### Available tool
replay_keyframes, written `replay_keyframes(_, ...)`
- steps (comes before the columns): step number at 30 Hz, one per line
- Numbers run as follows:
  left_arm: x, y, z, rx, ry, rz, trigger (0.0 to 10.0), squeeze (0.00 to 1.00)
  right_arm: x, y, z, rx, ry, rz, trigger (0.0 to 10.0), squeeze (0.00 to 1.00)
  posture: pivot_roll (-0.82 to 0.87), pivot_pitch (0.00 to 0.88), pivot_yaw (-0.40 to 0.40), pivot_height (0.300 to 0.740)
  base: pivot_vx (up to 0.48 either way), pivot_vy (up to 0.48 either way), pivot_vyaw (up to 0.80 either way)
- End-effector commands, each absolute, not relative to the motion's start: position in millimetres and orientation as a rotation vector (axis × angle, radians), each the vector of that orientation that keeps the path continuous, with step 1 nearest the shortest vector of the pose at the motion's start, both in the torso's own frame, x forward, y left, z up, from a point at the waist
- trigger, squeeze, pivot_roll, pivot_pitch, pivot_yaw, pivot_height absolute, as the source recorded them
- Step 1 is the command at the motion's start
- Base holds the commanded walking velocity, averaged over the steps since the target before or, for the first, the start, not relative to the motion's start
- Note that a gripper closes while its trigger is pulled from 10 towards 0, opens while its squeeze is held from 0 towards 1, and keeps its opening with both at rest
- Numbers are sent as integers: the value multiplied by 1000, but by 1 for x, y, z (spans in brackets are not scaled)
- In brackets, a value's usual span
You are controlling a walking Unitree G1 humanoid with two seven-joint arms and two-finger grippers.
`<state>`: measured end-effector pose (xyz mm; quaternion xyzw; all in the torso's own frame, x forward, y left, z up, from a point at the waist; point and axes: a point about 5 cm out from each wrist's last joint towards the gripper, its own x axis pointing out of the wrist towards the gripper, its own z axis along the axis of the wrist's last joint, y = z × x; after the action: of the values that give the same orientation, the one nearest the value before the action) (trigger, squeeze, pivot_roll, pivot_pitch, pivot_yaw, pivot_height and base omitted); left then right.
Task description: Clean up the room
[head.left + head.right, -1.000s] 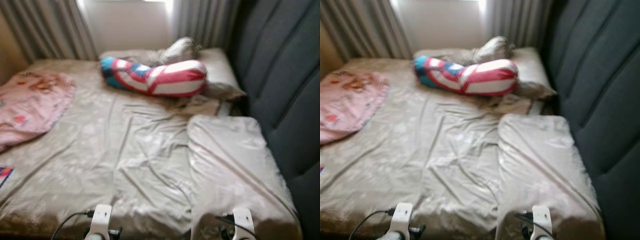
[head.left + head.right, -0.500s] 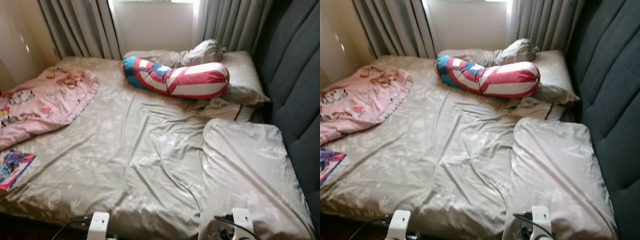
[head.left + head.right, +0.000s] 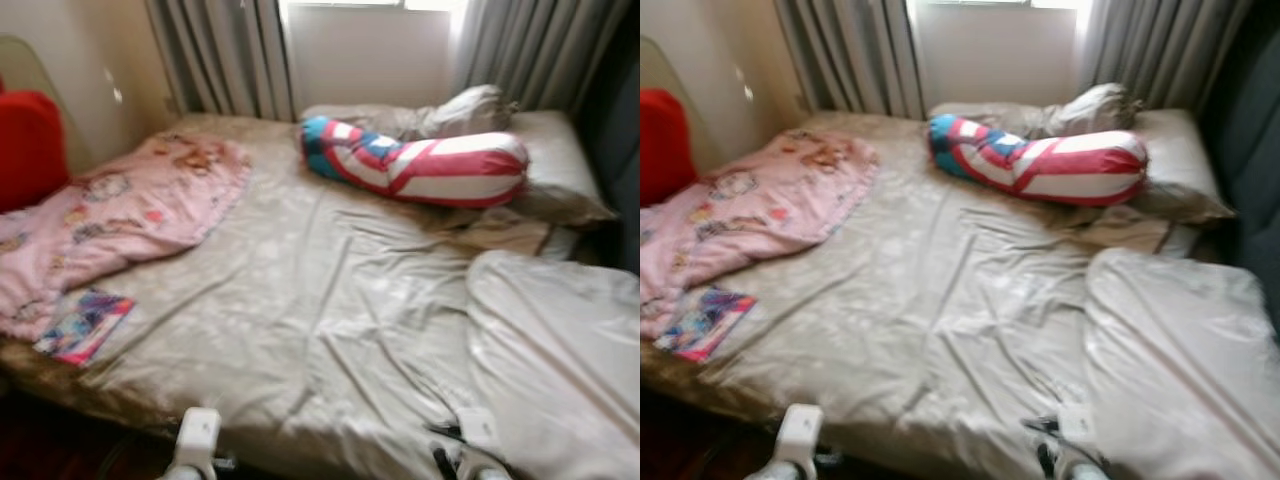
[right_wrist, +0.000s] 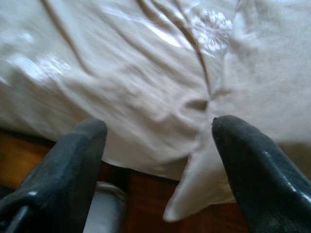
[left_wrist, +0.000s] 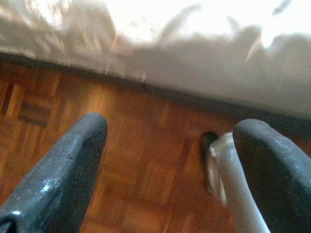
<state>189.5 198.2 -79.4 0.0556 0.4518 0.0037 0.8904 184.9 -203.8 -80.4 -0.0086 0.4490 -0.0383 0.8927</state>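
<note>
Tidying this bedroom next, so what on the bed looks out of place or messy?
A colourful book lies loose near the bed's left edge, beside a crumpled pink blanket. The beige sheet is wrinkled, and the striped bolster lies askew across the pillows.

The bed sheet (image 3: 330,300) is looking like smooth cloth with a soft satin sheen, creasing into folds, and the pink blanket (image 3: 120,215) is showing as matt printed fabric. The booklet (image 3: 85,325) is appearing as glossy paper. The floor (image 5: 136,160) is showing as polished wood parquet, while the left gripper's fingers (image 5: 63,174) are looking like slightly shiny black plastic.
</note>
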Motion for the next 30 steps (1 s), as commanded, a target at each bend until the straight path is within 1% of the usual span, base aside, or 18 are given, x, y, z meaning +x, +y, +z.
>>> replay_keyframes(1, 198, 203, -74, 153, 921, -4, 10000, 0, 187, -199, -80, 2, 930, -76, 10000, 0, -81, 0, -7, 740, 0, 480, 0)
replay_keyframes(30, 199, 203, -74, 150, 919, -6, 10000, 0, 189, -199, -79, 21, 915, -80, 10000, 0, -71, 0, -10, 740, 0, 480, 0)
